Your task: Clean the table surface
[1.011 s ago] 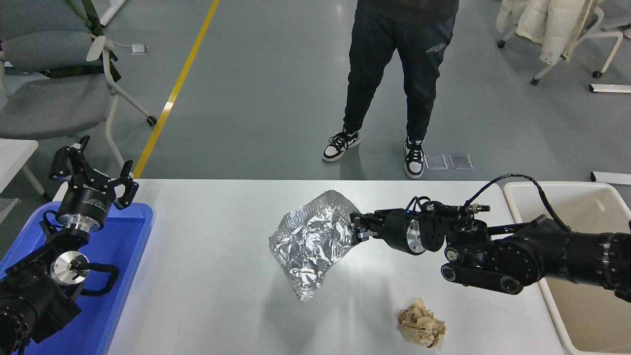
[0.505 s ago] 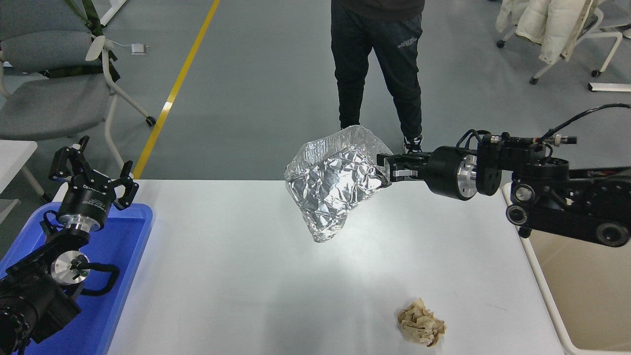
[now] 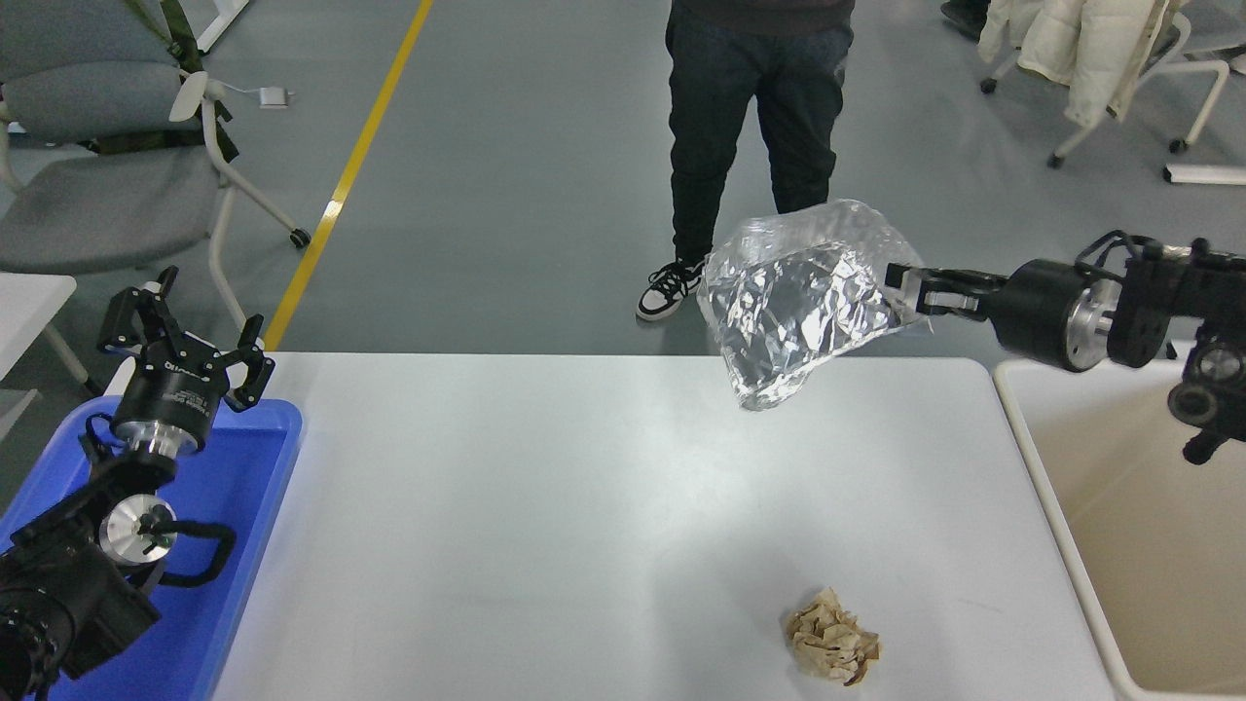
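The white table surface [image 3: 545, 526] fills the lower middle of the head view. My right gripper [image 3: 900, 292] is shut on the right edge of a crumpled sheet of silver foil [image 3: 793, 307] and holds it in the air above the table's far right edge. A crumpled beige paper ball [image 3: 830, 647] lies on the table near the front right. My left gripper [image 3: 185, 336] is open and parked above the blue tray [image 3: 229, 545] at the lower left.
A beige bin [image 3: 1139, 545] stands at the table's right side, under my right arm. A person in dark trousers [image 3: 750, 107] stands beyond the far edge. A grey chair stands at the back left.
My right gripper has lifted the foil off the table and carried it up and to the right, toward the beige bin. The person has shifted stance. The left arm has not moved.
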